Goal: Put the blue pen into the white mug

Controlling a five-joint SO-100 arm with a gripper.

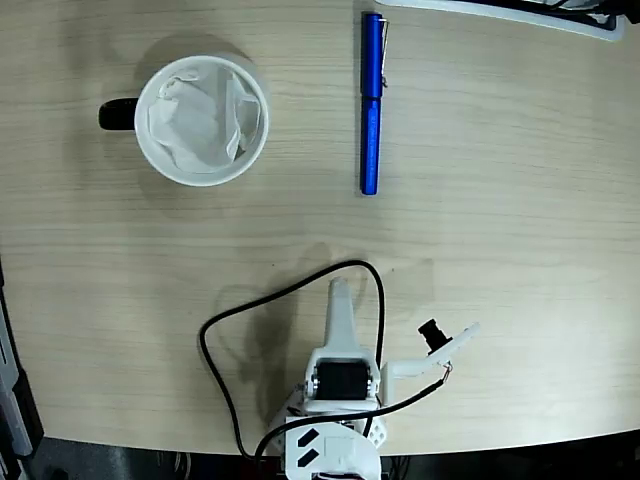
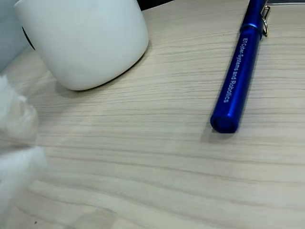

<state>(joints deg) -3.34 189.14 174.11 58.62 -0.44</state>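
Still unreached, the blue pen [image 1: 371,102] lies ahead of the gripper [image 1: 342,300], right of the white mug [image 1: 202,120]; approach across its barrel. Gripper opening: shut; nothing visibly held.

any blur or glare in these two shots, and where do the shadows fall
Fixed view: sharp and evenly lit, with a soft shadow by the arm and a faint one beside the blue pen; the white mug is bright, yet its paper creases show. Wrist view: the pen is crisp, its print readable, with a thin gloss streak; a white blur fills the lower left; a soft shadow hugs the mug base.
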